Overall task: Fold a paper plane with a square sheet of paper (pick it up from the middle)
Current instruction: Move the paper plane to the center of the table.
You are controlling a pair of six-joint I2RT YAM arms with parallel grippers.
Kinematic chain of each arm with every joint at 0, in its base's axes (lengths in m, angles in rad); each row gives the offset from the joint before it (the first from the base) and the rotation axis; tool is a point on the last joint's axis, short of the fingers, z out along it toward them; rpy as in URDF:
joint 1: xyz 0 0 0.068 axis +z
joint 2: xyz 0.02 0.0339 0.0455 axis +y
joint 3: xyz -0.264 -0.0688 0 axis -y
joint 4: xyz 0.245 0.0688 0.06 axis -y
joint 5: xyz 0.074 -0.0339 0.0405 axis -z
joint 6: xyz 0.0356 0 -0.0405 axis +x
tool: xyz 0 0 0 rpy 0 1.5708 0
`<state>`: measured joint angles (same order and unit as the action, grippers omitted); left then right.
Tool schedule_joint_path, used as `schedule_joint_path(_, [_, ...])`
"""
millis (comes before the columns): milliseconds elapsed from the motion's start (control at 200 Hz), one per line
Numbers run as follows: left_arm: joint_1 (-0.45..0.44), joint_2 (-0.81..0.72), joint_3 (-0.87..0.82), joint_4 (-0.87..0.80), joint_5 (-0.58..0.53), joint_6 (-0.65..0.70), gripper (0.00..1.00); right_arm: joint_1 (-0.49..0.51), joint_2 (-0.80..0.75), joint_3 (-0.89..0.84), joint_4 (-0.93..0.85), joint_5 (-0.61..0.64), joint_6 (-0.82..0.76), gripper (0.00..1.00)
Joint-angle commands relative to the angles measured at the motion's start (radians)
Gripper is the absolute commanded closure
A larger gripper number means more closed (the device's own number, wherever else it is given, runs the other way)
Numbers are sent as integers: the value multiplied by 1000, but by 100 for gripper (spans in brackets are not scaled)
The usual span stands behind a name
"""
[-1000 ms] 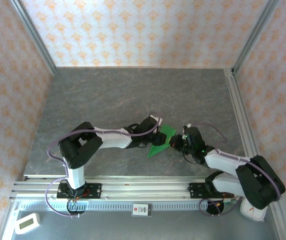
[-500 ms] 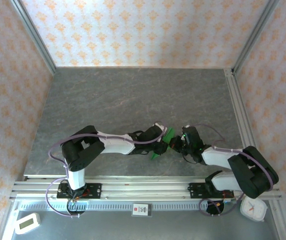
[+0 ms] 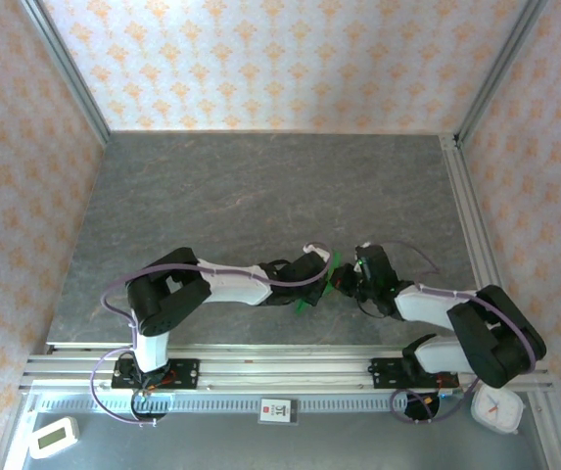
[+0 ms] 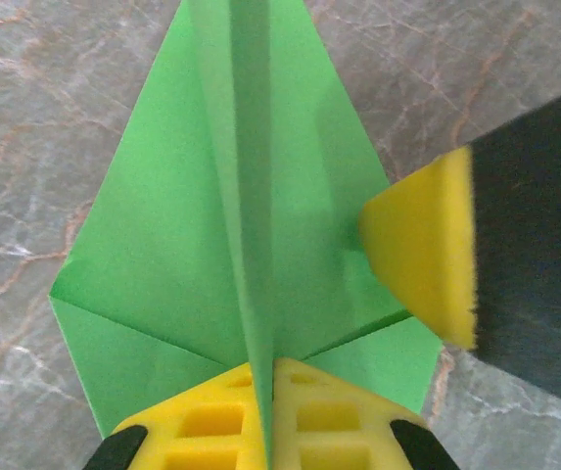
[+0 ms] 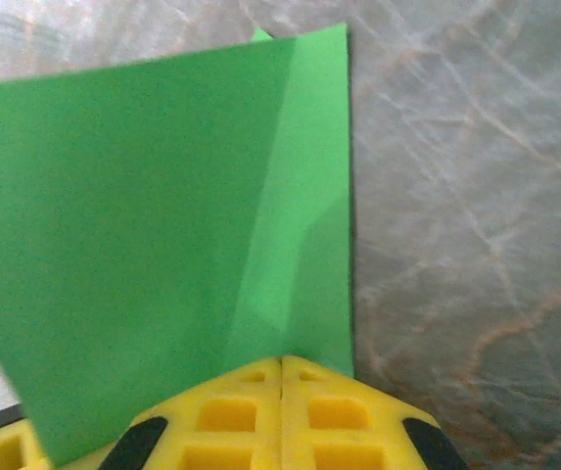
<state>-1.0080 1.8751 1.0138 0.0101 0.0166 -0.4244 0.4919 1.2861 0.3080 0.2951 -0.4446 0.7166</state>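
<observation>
Near edge: left pincer [image 4: 268,416], pads pressed together on the centre crease of the plane [image 4: 202,225] at its wide tail. Right pincer [image 5: 281,397], likewise closed, reaches to the plane's wing from the opposite side. The plane sits between both arms over the front middle of the worktop [image 3: 260,186].
</observation>
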Motion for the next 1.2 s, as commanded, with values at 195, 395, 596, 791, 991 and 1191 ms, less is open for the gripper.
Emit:
schedule_joint_path(195, [140,-25,46,-189,-279,4,100,1,-187,63,-104,-8,-18,100])
schedule_joint_path(395, [247,-1,78,-247,-386,53,100,39,-209,-30,6,-47,65,100])
schedule_joint_path(596, [259,26,72,-244,-405,65,100,121,-218,-46,43,-11,114,100])
schedule_joint_path(791, [259,62,38,-221,-395,61,87,130,-207,-35,42,-6,109,100])
schedule_joint_path(991, [259,80,19,-209,-374,64,72,129,-192,-27,42,-4,103,100])
schedule_joint_path(1191, [258,91,10,-200,-363,62,57,130,-181,-27,45,-2,102,100])
